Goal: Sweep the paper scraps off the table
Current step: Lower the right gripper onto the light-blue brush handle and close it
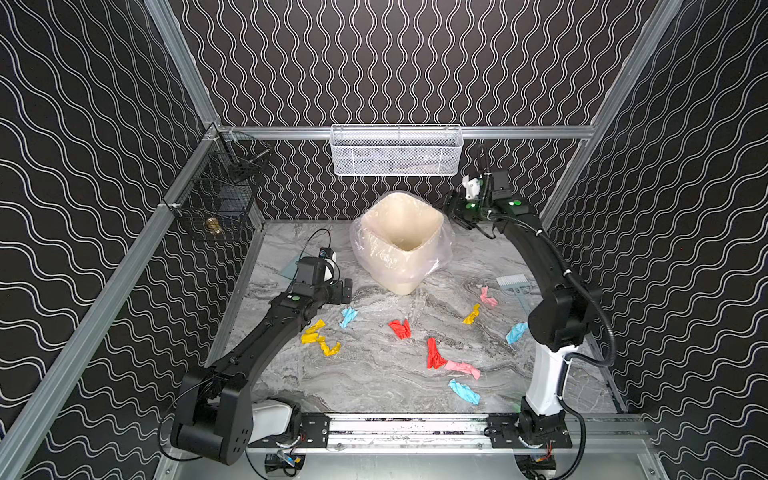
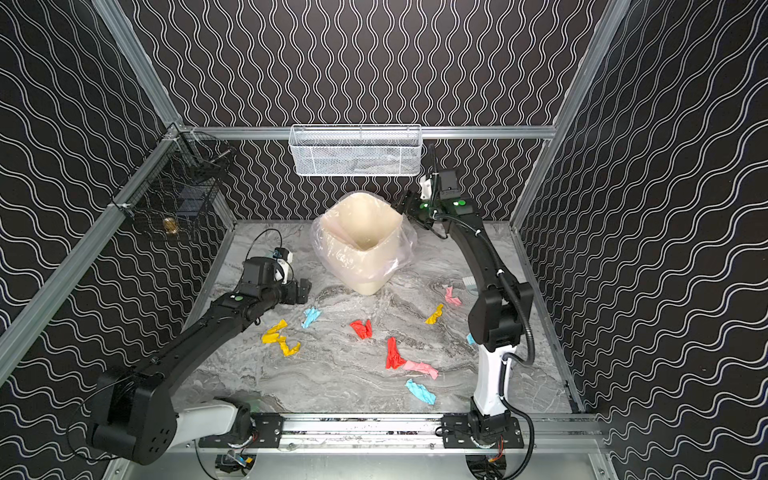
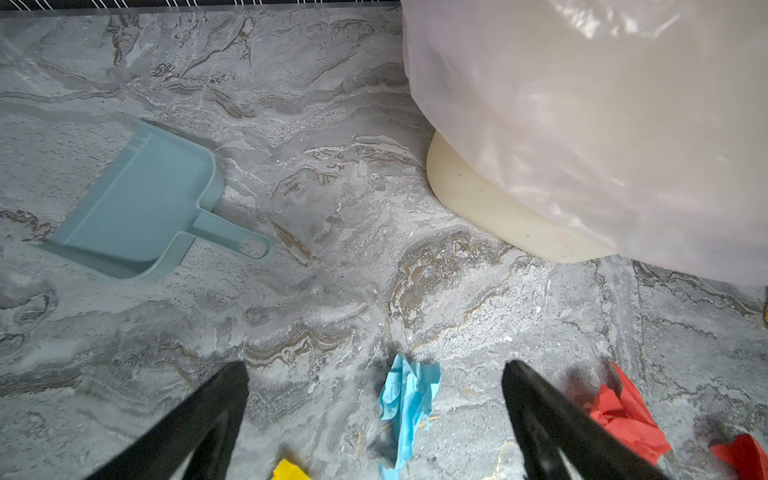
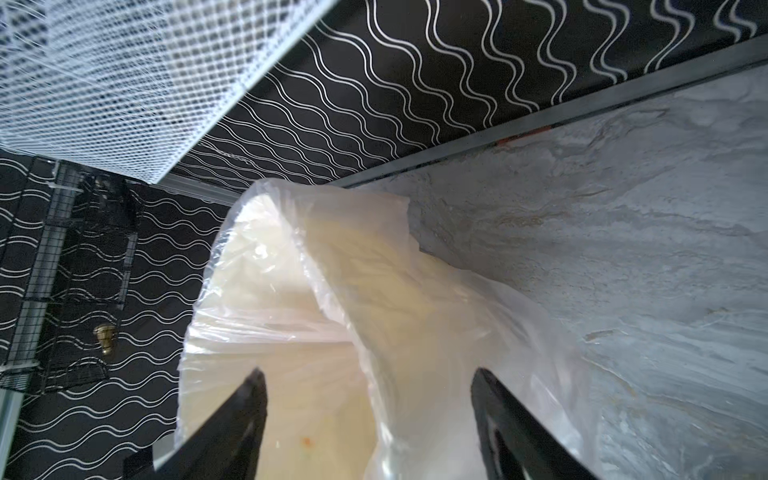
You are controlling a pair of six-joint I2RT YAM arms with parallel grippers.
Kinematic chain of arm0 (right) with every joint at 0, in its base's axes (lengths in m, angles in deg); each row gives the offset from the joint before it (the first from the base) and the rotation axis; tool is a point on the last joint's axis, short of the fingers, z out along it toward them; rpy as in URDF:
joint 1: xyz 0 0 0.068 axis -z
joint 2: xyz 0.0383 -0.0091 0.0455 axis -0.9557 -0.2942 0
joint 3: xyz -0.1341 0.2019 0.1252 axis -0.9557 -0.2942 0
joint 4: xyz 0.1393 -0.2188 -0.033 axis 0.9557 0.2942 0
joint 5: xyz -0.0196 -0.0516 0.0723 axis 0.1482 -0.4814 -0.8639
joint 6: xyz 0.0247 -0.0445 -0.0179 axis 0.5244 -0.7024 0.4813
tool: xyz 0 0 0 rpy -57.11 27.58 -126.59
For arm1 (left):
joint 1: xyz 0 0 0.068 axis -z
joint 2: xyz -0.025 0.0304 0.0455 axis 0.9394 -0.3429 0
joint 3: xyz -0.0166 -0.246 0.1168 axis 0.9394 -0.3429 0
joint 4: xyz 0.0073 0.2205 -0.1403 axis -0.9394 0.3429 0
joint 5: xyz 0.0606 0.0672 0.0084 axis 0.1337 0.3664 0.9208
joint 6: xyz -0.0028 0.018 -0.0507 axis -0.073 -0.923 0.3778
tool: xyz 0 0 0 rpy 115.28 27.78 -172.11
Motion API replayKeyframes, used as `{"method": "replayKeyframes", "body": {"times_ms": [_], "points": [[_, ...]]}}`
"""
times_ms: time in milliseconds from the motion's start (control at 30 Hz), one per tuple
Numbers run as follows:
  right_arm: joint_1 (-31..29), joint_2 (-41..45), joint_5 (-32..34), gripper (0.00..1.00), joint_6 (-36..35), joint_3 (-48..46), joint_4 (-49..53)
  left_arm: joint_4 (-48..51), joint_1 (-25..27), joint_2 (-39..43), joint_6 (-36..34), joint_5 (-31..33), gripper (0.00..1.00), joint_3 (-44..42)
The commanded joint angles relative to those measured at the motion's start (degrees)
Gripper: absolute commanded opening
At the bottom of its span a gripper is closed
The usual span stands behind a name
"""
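The left arm (image 1: 257, 345) lies low and stretches forward in a nearly straight line, folded back on itself only at its rear joint. At its tip the left gripper (image 3: 374, 370) points ahead and slightly down. Its two black fingers (image 3: 216, 415) are spread wide, with a broad gap between the tips. The right arm (image 1: 525, 245) rises upright, bends at a raised elbow and sweeps far forward in a long curve. The right gripper (image 4: 368, 374) is held high and turned toward the left arm's side. Its fingers (image 4: 237, 415) are also parted, the tips well apart.
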Motion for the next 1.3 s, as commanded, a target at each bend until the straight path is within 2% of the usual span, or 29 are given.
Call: {"method": "replayKeyframes", "body": {"times_ms": [0,233,467,633,833,1267], "points": [[0.74,3.38,0.05,0.81,-1.37,-2.22,1.97,0.55,-0.06,-0.13,0.30,-0.65,0.99,0.22],[6.45,15.49,1.96,0.82,-5.07,-14.60,3.97,0.49,0.00,0.20,1.46,-1.82,0.99,-0.30],[21.69,24.82,4.14,0.75,-10.78,-33.95,4.00,-0.10,0.19,-0.12,2.49,-3.53,0.99,-1.15],[28.40,23.21,9.80,0.67,-15.22,-40.78,4.28,-0.37,0.22,-0.88,2.56,-4.50,0.99,-1.60],[29.51,16.29,15.47,0.66,-19.23,-44.61,2.54,-0.72,0.48,-1.72,3.17,-5.20,0.99,-2.06],[33.45,9.92,13.36,0.60,-19.27,-50.38,-2.62,-0.67,0.55,-1.58,3.45,-5.19,0.99,-2.89]]}}
